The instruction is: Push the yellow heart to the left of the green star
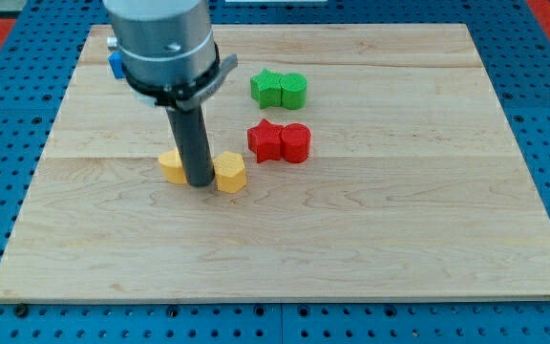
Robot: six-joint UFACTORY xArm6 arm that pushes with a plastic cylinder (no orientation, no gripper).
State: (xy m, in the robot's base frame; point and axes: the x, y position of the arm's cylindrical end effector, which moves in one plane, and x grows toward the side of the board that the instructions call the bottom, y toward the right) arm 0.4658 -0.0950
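Observation:
My tip (199,182) rests on the wooden board (399,239), between two yellow blocks. The yellow block on its left (171,165) is partly hidden by the rod and may be the heart. The yellow block on its right (230,173) looks many-sided. Both sit against or very close to the rod. The green star (267,88) lies toward the view's top, right of the rod, touching a rounded green block (294,91) on its right.
A red star (265,140) and a rounded red block (296,143) sit side by side below the green pair. A blue block (116,64) peeks out at the view's top left, mostly hidden behind the arm's body (165,43).

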